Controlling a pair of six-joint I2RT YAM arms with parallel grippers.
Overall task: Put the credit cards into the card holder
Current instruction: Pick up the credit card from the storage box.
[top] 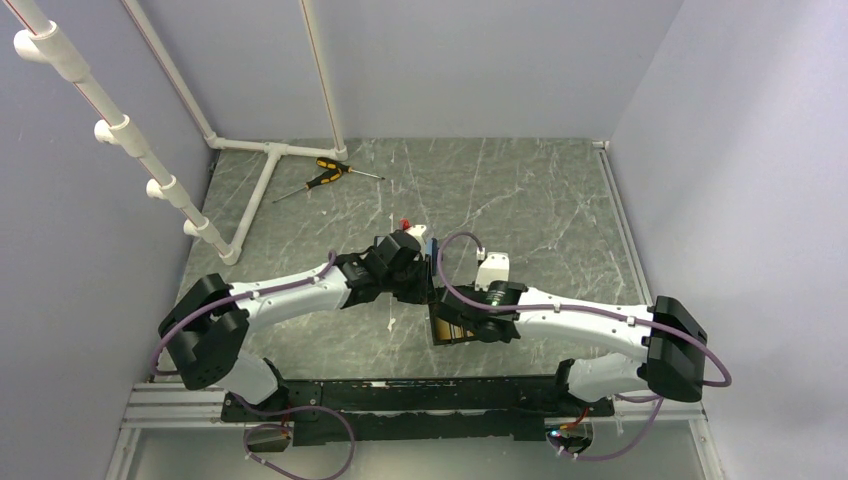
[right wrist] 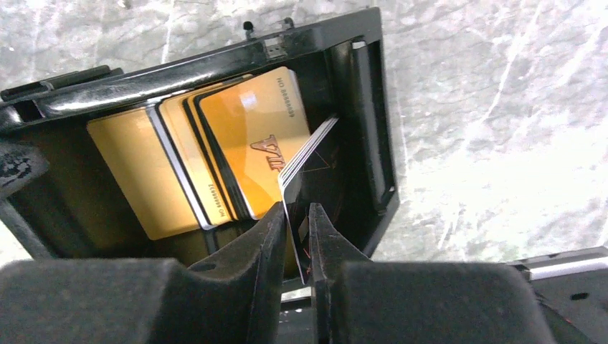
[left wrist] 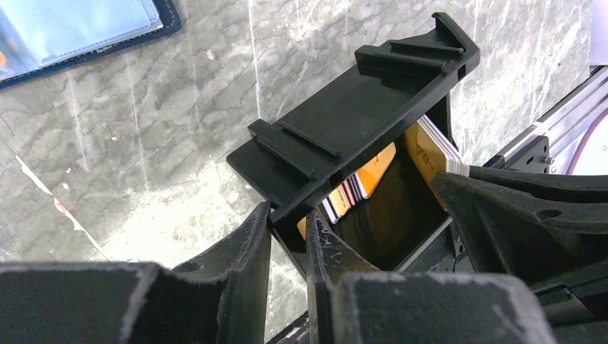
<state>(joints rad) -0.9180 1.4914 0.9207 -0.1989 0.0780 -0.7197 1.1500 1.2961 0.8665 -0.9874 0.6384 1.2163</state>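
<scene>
1. Left gripper is clamped on one side wall of the card holder. The holder is tipped up on edge off the table, not lying flat.
2. My read on why: tipping turns the open face toward the right arm, and the clamp stops the light tray from skidding when cards push in.
3. Right gripper is closed on a thin stack of credit cards, pinched by one short end. The stack's free end is inside the holder, near its far wall.
4. An end pinch leaves most of the stack's length free to slide in – probably the reason for it.
5. The fanned cards already lie overlapped against the holder's floor, gold faces toward the right wrist camera.
6. The held stack stands edge-on, angled across the fanned ones – not yet seated.
7. Likely next: lay it flat onto the fan, then let go.
8. Risk: releasing while the holder is tilted could let the cards slide out.
9. The dark blue wallet lies open, well apart from the holder.
</scene>
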